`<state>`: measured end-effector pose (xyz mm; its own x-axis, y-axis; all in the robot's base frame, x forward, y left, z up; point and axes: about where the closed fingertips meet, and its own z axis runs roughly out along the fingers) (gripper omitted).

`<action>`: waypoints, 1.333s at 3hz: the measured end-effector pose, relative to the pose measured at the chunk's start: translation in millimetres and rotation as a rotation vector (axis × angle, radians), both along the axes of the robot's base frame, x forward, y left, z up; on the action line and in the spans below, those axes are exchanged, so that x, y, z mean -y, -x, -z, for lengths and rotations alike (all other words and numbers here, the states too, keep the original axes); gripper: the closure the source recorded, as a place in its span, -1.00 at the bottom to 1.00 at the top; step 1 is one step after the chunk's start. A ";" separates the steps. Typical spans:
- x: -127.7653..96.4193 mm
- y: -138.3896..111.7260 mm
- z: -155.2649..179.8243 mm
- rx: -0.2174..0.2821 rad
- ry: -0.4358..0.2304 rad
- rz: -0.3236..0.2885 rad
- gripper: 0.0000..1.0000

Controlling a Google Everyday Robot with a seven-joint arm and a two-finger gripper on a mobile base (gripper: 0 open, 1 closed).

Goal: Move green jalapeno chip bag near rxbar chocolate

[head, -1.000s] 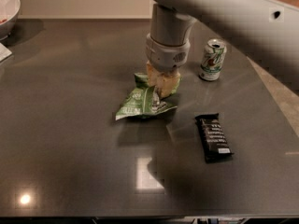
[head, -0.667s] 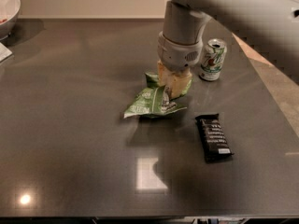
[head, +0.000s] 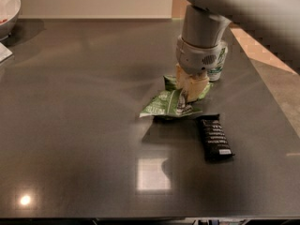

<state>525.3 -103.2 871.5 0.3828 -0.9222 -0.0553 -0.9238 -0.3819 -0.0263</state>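
Observation:
The green jalapeno chip bag is crumpled and is at my gripper, its lower edge at or just above the dark table. The gripper comes straight down from the grey arm and is opening at the bag's upper right part. The rxbar chocolate, a narrow black bar with white text, lies flat on the table just right of and in front of the bag, a small gap from the bag's lower right corner.
A green-and-white soda can stands right behind the gripper, mostly hidden by the arm. A white bowl sits at the far left corner. The table's right edge runs diagonally past the can.
The gripper has carried the chip bag to the right, from left of the bar to close beside its top end. The bar and can have not moved.

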 end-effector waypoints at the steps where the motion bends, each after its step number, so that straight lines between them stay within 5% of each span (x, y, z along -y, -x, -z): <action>1: 14.7 -1.0 3.1 -0.011 0.014 0.037 0.16; 3: 18.8 -3.3 2.2 0.007 -0.025 0.064 -0.77; 4: 17.0 -6.2 2.3 0.019 -0.031 0.064 -1.00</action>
